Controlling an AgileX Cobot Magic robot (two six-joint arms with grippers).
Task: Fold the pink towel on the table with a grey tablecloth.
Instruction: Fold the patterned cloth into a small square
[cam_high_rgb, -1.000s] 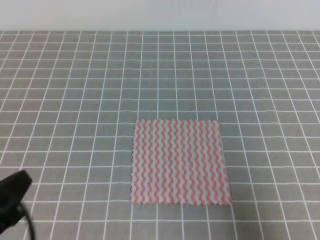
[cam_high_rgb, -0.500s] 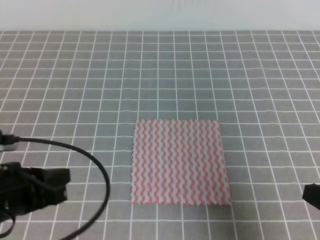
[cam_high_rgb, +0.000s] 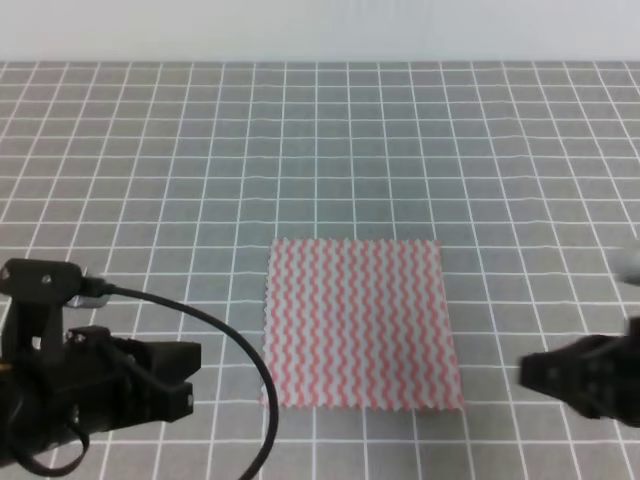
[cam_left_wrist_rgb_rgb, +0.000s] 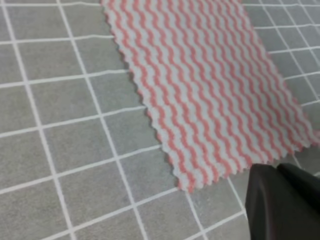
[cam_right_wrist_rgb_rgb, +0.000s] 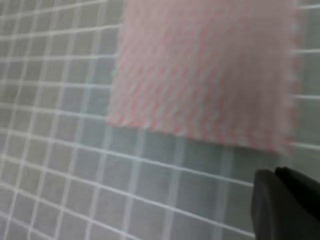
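Observation:
The pink towel (cam_high_rgb: 355, 322) lies flat and unfolded on the table with a grey tablecloth (cam_high_rgb: 320, 150), a little below the middle of the high view. My left gripper (cam_high_rgb: 192, 375) hovers left of the towel's near-left corner, its fingers closed together with nothing in them. In the left wrist view the towel (cam_left_wrist_rgb_rgb: 210, 85) runs diagonally and the gripper (cam_left_wrist_rgb_rgb: 277, 200) sits just beyond its near corner. My right gripper (cam_high_rgb: 527, 369) points at the towel's near-right corner from the right, also shut and empty. The right wrist view is blurred, showing the towel (cam_right_wrist_rgb_rgb: 205, 70) above the gripper (cam_right_wrist_rgb_rgb: 275, 200).
A black cable (cam_high_rgb: 240, 350) loops from the left arm down past the towel's left edge. White grid lines cover the grey cloth on all sides. A pale wall (cam_high_rgb: 320, 30) bounds the table's far edge.
Both arms have come into view. The left arm moved right toward the towel's near-left corner, and the right arm came in from the lower right. The towel has not moved.

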